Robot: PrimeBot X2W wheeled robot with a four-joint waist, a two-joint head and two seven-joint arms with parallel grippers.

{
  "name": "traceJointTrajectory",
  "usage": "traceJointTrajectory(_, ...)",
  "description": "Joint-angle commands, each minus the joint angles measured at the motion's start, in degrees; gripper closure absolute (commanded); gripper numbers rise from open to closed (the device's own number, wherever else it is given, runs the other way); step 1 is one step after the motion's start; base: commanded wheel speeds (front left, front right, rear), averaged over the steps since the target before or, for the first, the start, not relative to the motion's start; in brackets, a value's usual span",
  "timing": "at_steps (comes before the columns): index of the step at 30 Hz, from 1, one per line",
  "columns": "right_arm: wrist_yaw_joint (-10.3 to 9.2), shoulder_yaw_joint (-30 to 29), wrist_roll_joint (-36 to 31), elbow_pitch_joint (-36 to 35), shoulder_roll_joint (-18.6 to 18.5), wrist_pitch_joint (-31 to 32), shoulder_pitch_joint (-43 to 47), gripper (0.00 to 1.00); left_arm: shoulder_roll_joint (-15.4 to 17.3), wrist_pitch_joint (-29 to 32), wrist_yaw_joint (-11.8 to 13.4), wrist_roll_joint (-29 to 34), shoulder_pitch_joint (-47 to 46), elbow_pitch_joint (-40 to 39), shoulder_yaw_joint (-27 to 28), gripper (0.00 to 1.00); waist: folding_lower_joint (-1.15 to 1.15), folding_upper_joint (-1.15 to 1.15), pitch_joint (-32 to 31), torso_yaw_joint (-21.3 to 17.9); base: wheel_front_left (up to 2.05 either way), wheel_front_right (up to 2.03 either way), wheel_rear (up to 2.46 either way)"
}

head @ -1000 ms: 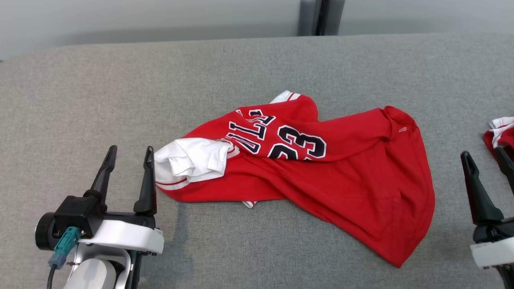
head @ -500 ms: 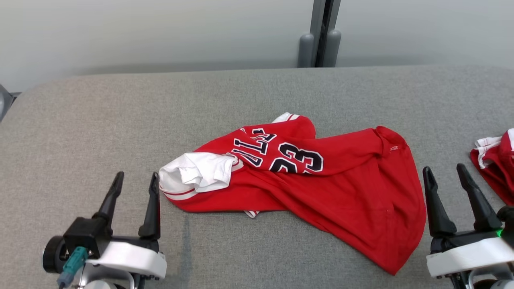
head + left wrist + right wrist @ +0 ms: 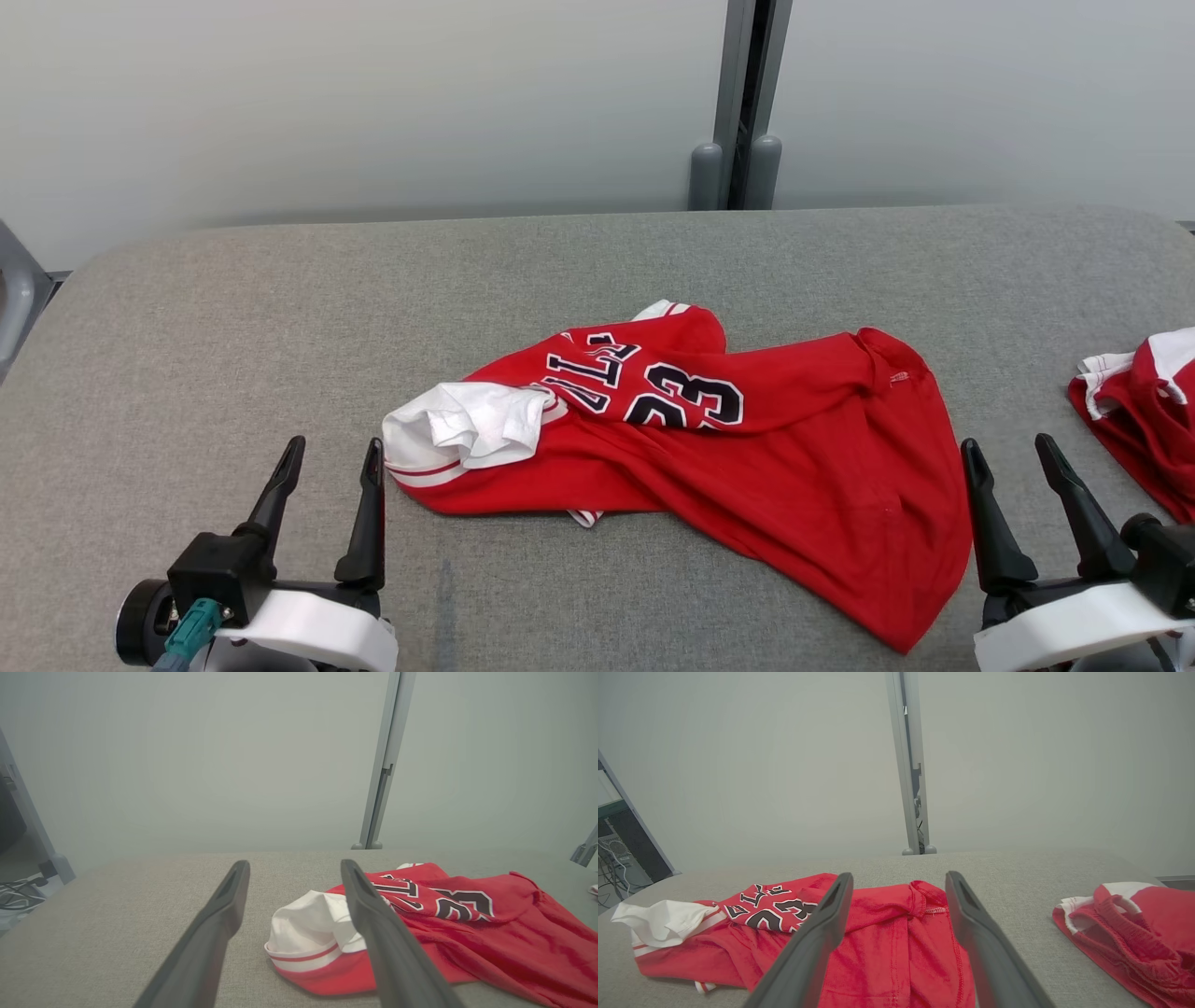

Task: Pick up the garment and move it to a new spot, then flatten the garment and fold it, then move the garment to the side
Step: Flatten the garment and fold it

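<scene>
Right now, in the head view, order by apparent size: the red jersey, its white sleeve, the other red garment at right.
1. red jersey.
2 and 3 unsure: white sleeve and other red garment look alike, and the picture's edge cuts the garment.

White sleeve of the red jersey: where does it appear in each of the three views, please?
Head view: the white sleeve lies left of centre, at the left end of the red jersey.
Left wrist view: the sleeve is low, just right of centre.
Right wrist view: the sleeve is near the left edge.
Shared landmark: the grey post behind the table.
</scene>
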Motion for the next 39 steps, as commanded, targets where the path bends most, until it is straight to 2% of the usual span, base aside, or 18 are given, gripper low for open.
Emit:
traceJointTrajectory(1, 0.03, -0.2, -0.3, 0.3, 0.0, 0.0, 0.4, 0.00, 0.2, 0.0, 0.2, -0.2, 0.1, 0.0, 0.0, 0.00, 0.00, 0.00, 0.0, 0.0, 0.00, 0.00, 0.00)
traceJointTrajectory(10, 0.03, 0.3, 0.0, 0.8, -0.1, 0.5, -0.6, 0.00, 0.3, 1.0, -0.2, -0.4, -1.0, -0.3, -0.9, 0.00, 0.00, 0.00, 0.7, -0.2, 0.00, 0.00, 0.00)
traceJointTrajectory(16, 0.03, 1.2, -0.3, 0.7, -0.4, 0.7, -1.9, 0.00, -1.2, 6.5, -4.4, -4.6, -4.6, 1.1, -3.1, 0.00, 0.00, 0.00, 2.7, -1.1, 0.00, 0.00, 0.00)
traceJointTrajectory(19, 0.03, 1.9, -0.6, 0.7, -0.7, 0.6, -2.9, 0.00, -1.7, 10.5, -5.6, -6.9, -6.7, 2.8, -3.3, 0.00, 0.00, 0.00, 4.1, -2.1, 0.00, 0.00, 0.00)
traceJointTrajectory(24, 0.03, 2.7, -0.7, 0.9, -0.5, 0.0, -3.9, 0.00, -1.6, 15.9, -5.1, -10.4, -9.1, 4.9, -2.0, 0.00, 0.00, 0.00, 6.5, -3.5, 0.00, 0.00, 0.00)
traceJointTrajectory(30, 0.03, 2.9, -0.5, 1.9, -0.3, -0.6, -4.9, 0.00, -1.1, 17.5, -5.3, -12.7, -10.8, 5.5, -0.2, 0.00, 0.00, 0.00, 8.5, -4.4, 0.00, 0.00, 0.00)
traceJointTrajectory(31, 0.03, 2.8, -0.4, 2.1, -0.3, -0.6, -4.9, 0.00, -0.8, 17.5, -5.1, -12.3, -11.0, 5.5, -0.1, 0.39, 0.00, 0.00, 8.8, -4.4, 0.00, 0.00, 0.00)
traceJointTrajectory(32, 0.03, 2.8, -0.3, 2.2, -0.4, -0.7, -4.9, 0.00, -1.0, 17.3, -5.1, -12.8, -11.1, 5.4, 0.1, 0.92, 0.00, 0.00, 8.9, -4.5, 0.00, 0.00, 0.00)
traceJointTrajectory(33, 0.03, 2.7, -0.3, 2.2, -0.5, -0.8, -5.0, 0.00, -0.8, 17.5, -5.2, -12.8, -10.9, 5.3, 0.1, 1.00, 0.00, 0.00, 9.1, -4.5, 0.00, 0.00, 0.00)
traceJointTrajectory(39, 0.03, 1.9, 1.7, 2.8, -2.1, 0.8, -4.7, 0.00, -0.2, 17.2, -4.8, -12.2, -10.8, 4.4, 0.0, 1.00, 0.00, 0.00, 10.0, -4.1, 0.00, 0.00, 0.00)
